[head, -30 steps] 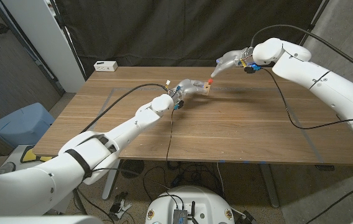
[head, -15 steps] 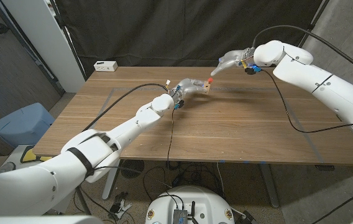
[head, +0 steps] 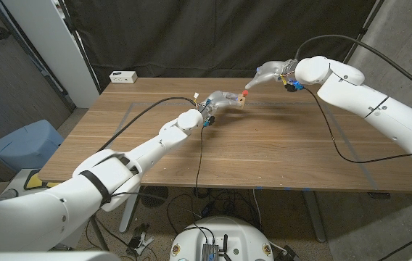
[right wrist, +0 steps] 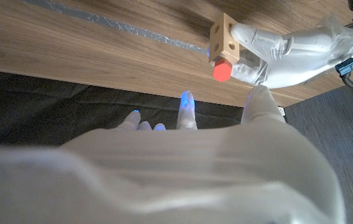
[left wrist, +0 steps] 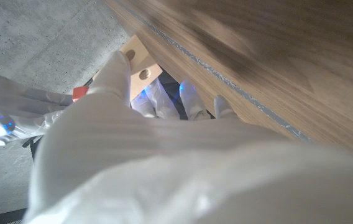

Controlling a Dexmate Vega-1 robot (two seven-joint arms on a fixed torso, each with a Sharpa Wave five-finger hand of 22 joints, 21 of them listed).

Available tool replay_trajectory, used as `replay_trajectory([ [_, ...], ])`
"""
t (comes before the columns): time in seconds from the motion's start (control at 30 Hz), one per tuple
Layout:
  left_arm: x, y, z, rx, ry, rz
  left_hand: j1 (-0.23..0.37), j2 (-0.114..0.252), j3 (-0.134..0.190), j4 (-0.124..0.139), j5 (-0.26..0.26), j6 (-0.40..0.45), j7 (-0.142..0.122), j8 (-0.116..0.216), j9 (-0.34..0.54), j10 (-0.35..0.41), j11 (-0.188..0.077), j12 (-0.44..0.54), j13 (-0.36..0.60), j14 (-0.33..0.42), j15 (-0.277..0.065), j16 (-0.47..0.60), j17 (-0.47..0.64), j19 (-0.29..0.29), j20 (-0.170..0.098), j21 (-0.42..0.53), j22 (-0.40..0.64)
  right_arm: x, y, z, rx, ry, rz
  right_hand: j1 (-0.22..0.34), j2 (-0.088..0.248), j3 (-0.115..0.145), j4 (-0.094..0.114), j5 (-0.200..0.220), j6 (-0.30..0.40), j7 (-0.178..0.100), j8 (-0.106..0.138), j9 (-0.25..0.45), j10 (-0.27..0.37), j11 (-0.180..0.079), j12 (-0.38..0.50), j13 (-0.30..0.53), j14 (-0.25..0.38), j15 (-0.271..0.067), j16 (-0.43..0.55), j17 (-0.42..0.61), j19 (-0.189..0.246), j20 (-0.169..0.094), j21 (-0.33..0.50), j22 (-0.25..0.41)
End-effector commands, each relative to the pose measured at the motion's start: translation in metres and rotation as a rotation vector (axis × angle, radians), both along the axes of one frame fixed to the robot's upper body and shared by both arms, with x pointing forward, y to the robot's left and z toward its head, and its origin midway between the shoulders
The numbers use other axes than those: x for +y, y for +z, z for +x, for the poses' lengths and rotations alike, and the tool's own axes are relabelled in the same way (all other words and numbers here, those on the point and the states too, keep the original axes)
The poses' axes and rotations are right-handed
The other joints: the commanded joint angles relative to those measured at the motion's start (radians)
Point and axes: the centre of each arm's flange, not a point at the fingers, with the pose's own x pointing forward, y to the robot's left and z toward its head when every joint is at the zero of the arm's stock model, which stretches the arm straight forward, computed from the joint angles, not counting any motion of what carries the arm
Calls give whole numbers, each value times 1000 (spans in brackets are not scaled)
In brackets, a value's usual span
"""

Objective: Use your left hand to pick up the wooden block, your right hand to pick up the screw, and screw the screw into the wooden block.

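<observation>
My left hand (head: 223, 100) holds the small wooden block (head: 241, 102) up above the far middle of the table (head: 264, 152). The left wrist view has a finger (left wrist: 117, 71) lying along the block (left wrist: 140, 59), which has round holes. A screw with a red head (head: 246, 94) sticks out of the block's face (right wrist: 225, 34). My right hand (head: 268, 74) reaches in from the right, fingertips close to the screw. In the right wrist view a fingertip (right wrist: 186, 99) and the thumb (right wrist: 256, 93) stand spread short of the red head (right wrist: 222, 71). My left hand (right wrist: 288, 50) grips the block there.
A white box (head: 123, 76) sits at the table's back left corner. Black cables (head: 200, 148) run from my left wrist across the table to its front edge. A blue bin (head: 25, 145) stands on the floor to the left. A dark curtain hangs behind.
My right forearm and elbow have swung a little toward the front while the right hand stayed at the screw. The left hand and the block have held still.
</observation>
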Motion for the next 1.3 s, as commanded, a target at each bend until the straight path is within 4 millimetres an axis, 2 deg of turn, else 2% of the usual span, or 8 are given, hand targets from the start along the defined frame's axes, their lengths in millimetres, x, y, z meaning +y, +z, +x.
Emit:
replay_trajectory([
  [0.03, -1, 1, 2, 1, -1, -1, -5, 22, 3, 5, 7, 16, -1, 6, 3, 5, -1, 5, 5, -3, -34, -2, 0, -3, 0, 7, 3, 2, -11, -2, -38, -14, 31, 10, 1, 6, -6, 5, 0, 5, 0, 3, -1, 8, 3, 5, -37, 7, 3, 3, 13, 3, 9, 3],
  [0.57, 0, 2, 1, -1, -1, 1, -5, 21, 2, 5, 7, 16, -2, 7, 3, 6, -2, 4, 5, -3, -34, -3, 0, -2, -1, 7, 3, 9, -27, -3, -84, -48, 43, 37, -3, 18, -26, 2, 0, 3, 3, 7, -2, 13, 1, 6, -29, 5, 1, 2, 28, 2, 11, 2],
  [1.3, -3, -6, -11, -7, -9, -2, -7, 21, 1, 7, 7, 17, 1, 7, 3, 7, -1, 4, 4, -2, -34, -2, 0, -2, -1, 7, 3, 17, -43, -10, -140, -83, 31, 88, -22, 34, -46, 7, 64, -25, 44, 21, 25, 5, 4, 8, 3, -9, 4, 0, 62, -5, 14, 2],
])
